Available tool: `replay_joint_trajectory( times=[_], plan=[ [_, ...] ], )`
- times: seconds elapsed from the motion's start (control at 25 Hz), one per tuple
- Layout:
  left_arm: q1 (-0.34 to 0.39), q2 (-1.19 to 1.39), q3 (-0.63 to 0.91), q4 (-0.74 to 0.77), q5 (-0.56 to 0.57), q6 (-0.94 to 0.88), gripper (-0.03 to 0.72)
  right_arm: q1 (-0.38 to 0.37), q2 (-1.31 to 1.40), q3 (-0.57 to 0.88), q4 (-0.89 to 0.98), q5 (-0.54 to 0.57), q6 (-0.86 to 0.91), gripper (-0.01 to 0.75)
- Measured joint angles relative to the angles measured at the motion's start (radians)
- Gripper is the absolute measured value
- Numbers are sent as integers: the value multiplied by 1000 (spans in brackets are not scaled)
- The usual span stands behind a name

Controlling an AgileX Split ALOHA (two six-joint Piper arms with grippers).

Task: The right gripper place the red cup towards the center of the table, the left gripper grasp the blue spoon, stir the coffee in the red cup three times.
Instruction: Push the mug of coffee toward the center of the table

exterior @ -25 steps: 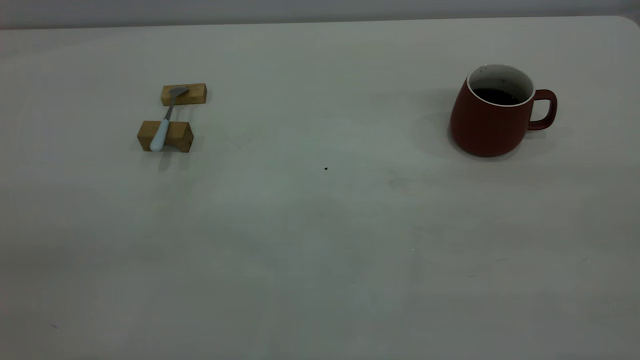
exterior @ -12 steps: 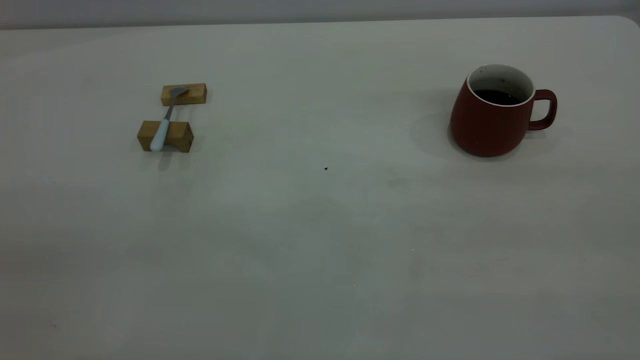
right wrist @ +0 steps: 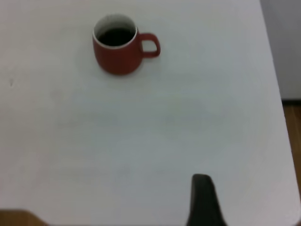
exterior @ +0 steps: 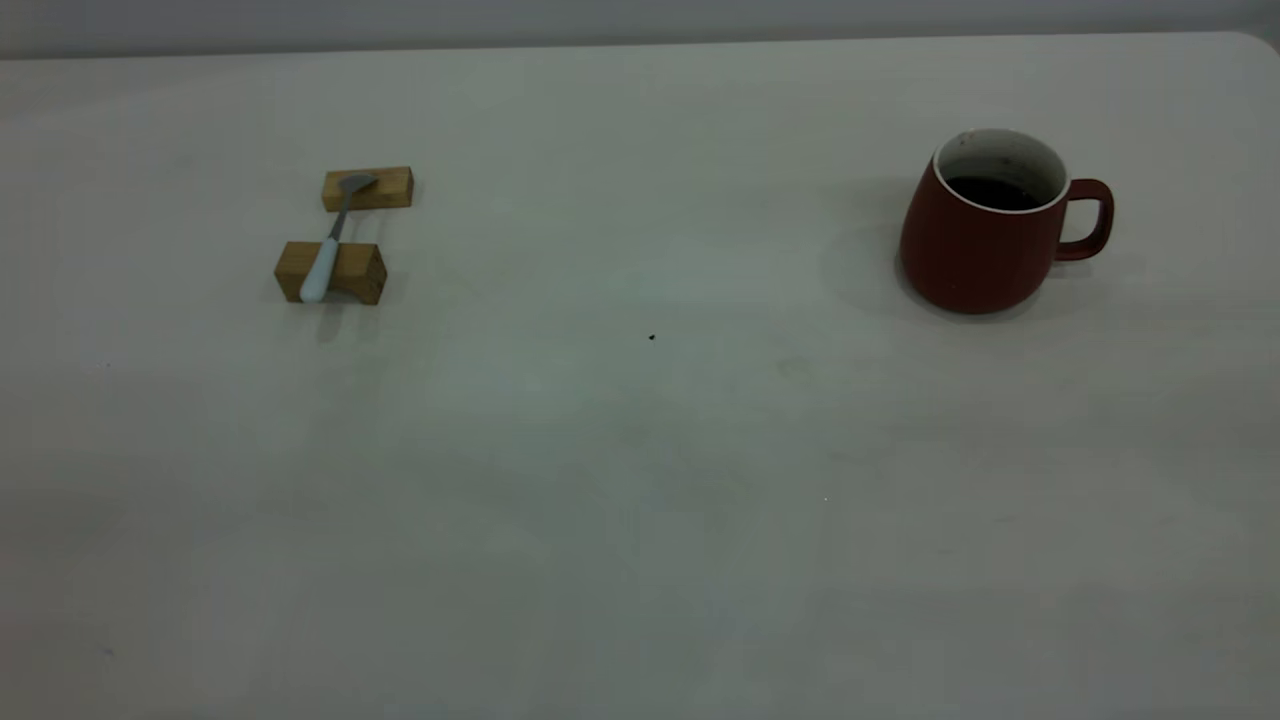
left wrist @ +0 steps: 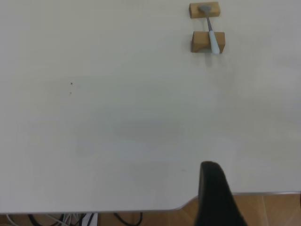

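The red cup [exterior: 985,240] stands upright on the right side of the table [exterior: 640,480], its handle pointing right and dark coffee [exterior: 992,192] inside. The right wrist view shows the cup [right wrist: 120,49] far ahead of my right gripper [right wrist: 202,200], which holds nothing. On the left, the blue spoon [exterior: 325,250] lies across two wooden blocks. In the left wrist view the spoon [left wrist: 212,37] is far from my left gripper [left wrist: 211,195], which hangs over the table's edge. Neither arm appears in the exterior view.
The spoon rests on two tan wooden blocks, one under the bowl [exterior: 367,188] and one under the handle [exterior: 345,272]. A tiny black speck [exterior: 651,337] marks the table's middle. The table's edge [left wrist: 141,210] has cables and wood floor beyond it.
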Motion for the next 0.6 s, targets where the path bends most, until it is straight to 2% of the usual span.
replay_joint_trajectory(
  times=[0.2,0.52,0.6],
  plan=[
    [0,0,0,0,0,0,497,0,347,-89,0,-76,-96,711],
    [0,0,0,0,0,0,497,0,833,-103,15,-378,-458,729],
    [0,0,0,0,0,0,497,0,941,-113,32,-425,-564,727]
  ],
)
